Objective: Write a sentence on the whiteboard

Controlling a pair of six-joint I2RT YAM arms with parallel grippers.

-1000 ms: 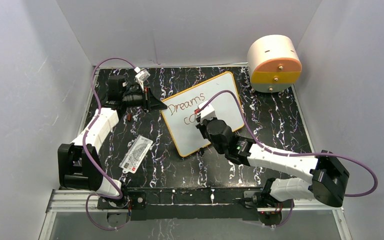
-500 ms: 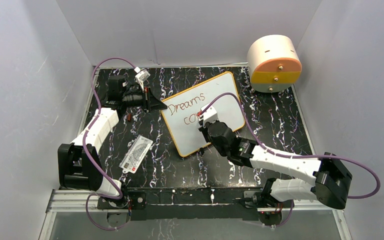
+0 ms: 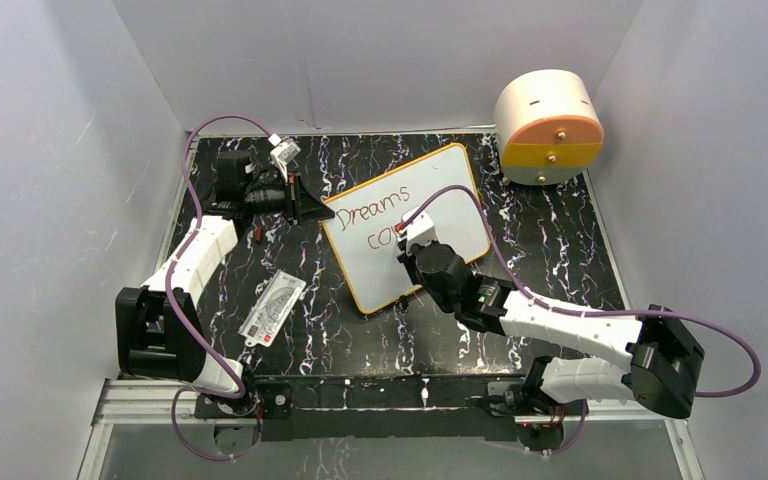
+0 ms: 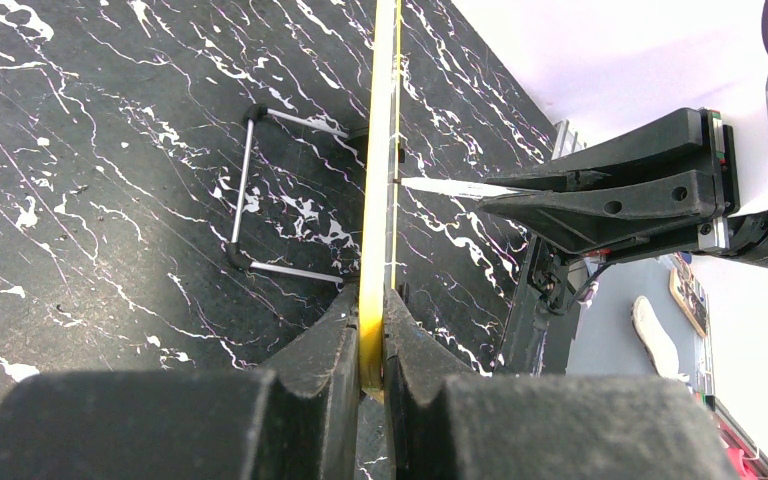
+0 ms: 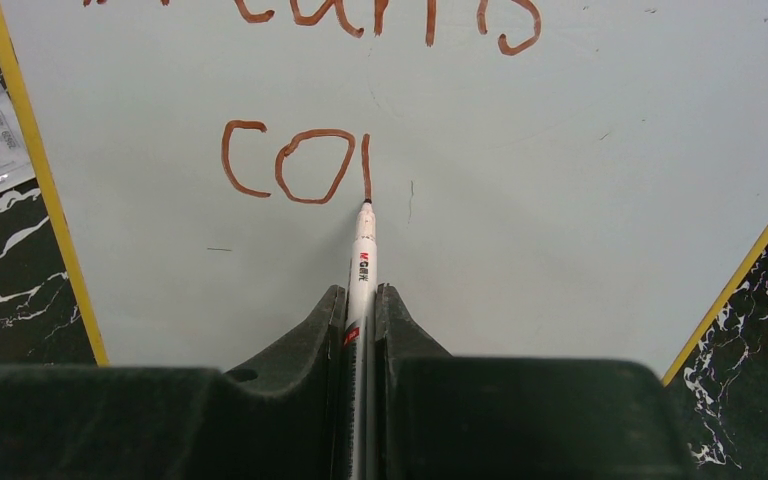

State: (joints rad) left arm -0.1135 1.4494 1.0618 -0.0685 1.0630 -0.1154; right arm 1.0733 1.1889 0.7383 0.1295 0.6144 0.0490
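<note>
Jaws of the right gripper (image 5: 360, 298) are clamped tight on a white marker (image 5: 363, 250), whose tip touches the whiteboard (image 5: 580, 200) at the foot of a short downstroke just right of "co"; jaws of the left gripper (image 4: 372, 305) pinch the board's yellow frame edge-on at its far-left corner, steadying it; the board sits askew near the middle of the black marbled table (image 3: 560, 250); the sentence (image 3: 378, 215) so far reads "Dreams" on the top line, with "co" and one stroke beneath, so by my reckoning most of the writing is left; the stroke in hand looks like the first leg of an "m"; to do it well, pressure should be light and even, so the tip marks without skidding or shoving the board out of the left grip; retrace up the leg, then arch to the right in humps about as tall as the "o", following the slant of the word above; a flatter pen angle would likely fade the line; the left clamp should not slacken, since any shift of the board would break the letter; room to the right seems ample for the rest of the word
</note>
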